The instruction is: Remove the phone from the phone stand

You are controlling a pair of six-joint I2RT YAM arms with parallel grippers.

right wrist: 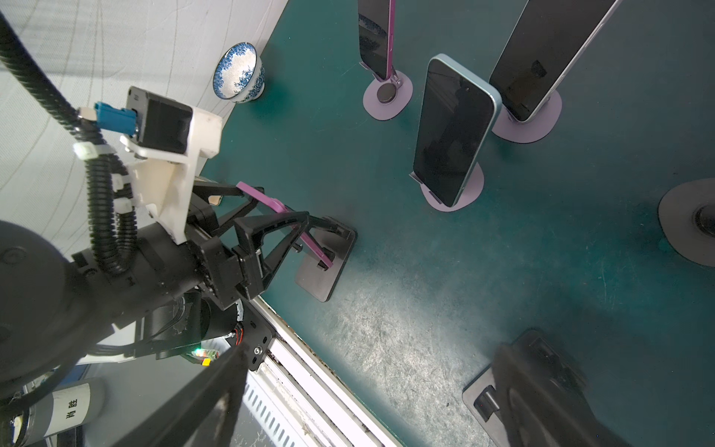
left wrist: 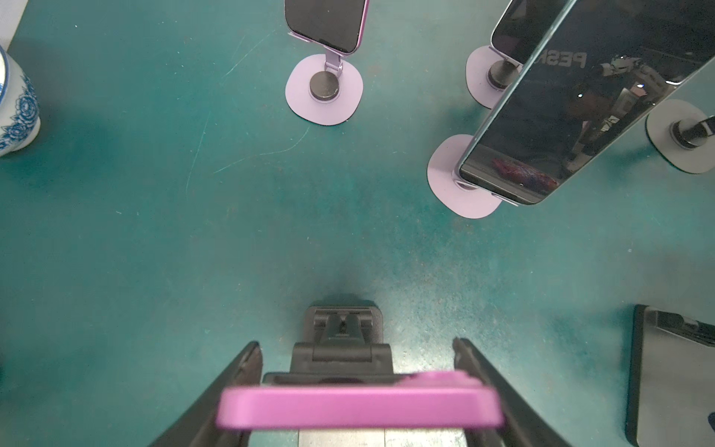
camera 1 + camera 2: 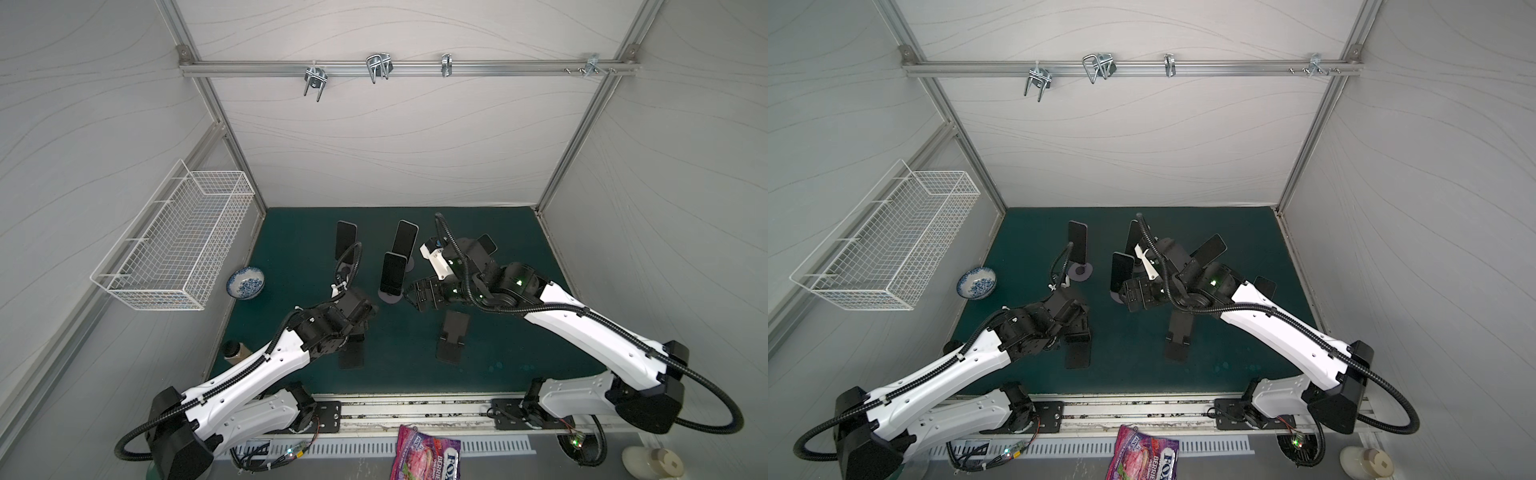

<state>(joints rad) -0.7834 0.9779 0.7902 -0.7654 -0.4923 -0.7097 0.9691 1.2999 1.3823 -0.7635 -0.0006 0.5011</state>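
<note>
Magenta phone (image 2: 360, 406) leans on its black folding phone stand (image 1: 321, 276), left front of the teal mat (image 2: 154, 232). Left gripper (image 2: 356, 342) is clenched on the phone's side edges, fingers flanking the stand, presumably to lift it cleanly off the ledge. Right gripper (image 1: 373, 350) hangs spread and empty, apart from the lift.
</note>
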